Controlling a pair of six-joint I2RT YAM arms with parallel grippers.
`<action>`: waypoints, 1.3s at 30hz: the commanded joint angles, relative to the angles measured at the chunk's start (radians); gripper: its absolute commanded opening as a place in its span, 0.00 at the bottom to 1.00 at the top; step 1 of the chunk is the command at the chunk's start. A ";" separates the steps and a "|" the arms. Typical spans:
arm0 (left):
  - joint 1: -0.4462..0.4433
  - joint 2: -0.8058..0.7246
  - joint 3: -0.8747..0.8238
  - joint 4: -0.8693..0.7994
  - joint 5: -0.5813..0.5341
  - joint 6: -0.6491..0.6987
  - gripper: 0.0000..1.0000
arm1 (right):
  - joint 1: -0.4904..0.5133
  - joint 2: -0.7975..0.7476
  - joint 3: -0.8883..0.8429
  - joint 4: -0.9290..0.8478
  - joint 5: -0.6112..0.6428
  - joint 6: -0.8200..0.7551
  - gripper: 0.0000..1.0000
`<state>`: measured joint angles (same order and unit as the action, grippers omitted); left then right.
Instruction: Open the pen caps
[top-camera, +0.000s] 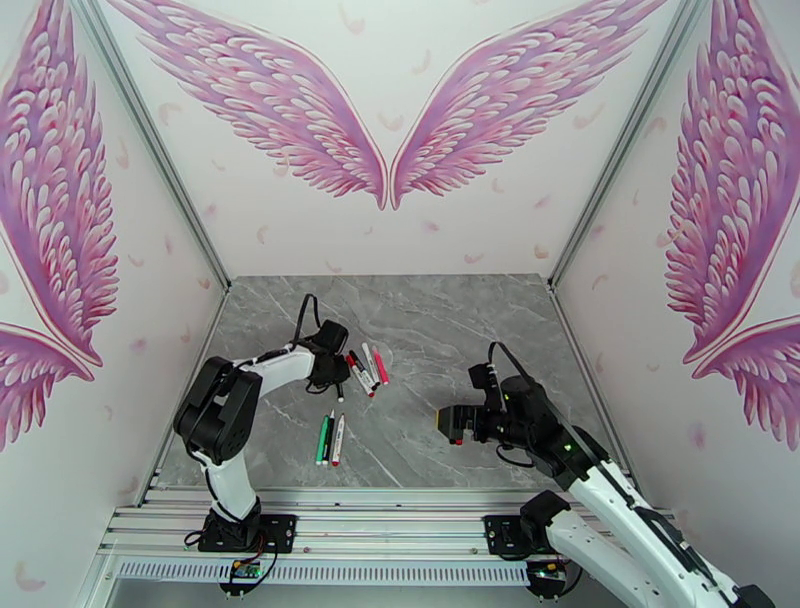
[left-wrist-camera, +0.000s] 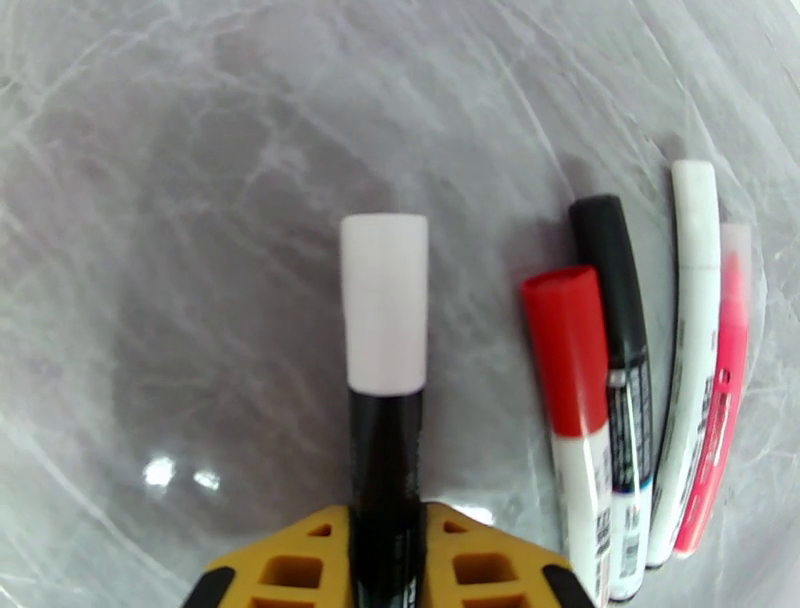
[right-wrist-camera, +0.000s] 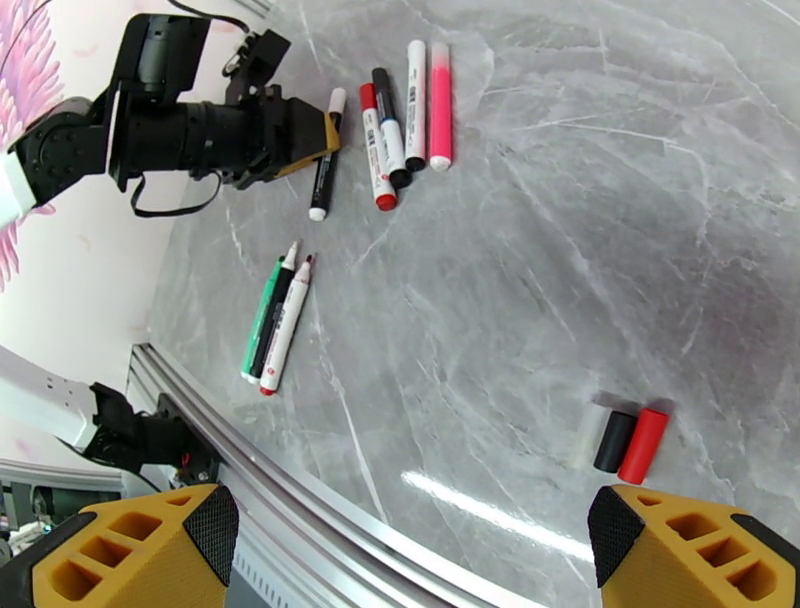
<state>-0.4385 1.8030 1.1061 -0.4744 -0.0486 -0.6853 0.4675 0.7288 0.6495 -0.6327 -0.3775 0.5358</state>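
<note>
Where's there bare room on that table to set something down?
Bare: the table's middle, between the uncapped pens and the right pincer, and the far strip by the back wall. Crowded: capped pens beside the left pincer; caps by the right one.

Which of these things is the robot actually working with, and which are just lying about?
In the job:
pen held by left claw, white cap on; four capped pens; three opened pens; three loose caps; open right claw.

Just there:
wing murals; rail.
</note>
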 joint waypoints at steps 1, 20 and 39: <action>-0.021 -0.137 -0.040 0.018 0.016 0.066 0.20 | 0.000 0.026 0.061 -0.013 -0.032 0.042 0.99; -0.301 -0.466 -0.219 0.297 0.353 0.311 0.19 | 0.006 0.214 0.161 0.275 -0.061 0.258 0.80; -0.512 -0.458 -0.184 0.356 0.283 0.322 0.17 | 0.006 0.339 0.200 0.300 -0.128 0.263 0.56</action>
<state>-0.9432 1.3579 0.8989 -0.1425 0.2653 -0.3798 0.4679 1.0615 0.8227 -0.3580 -0.4713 0.7902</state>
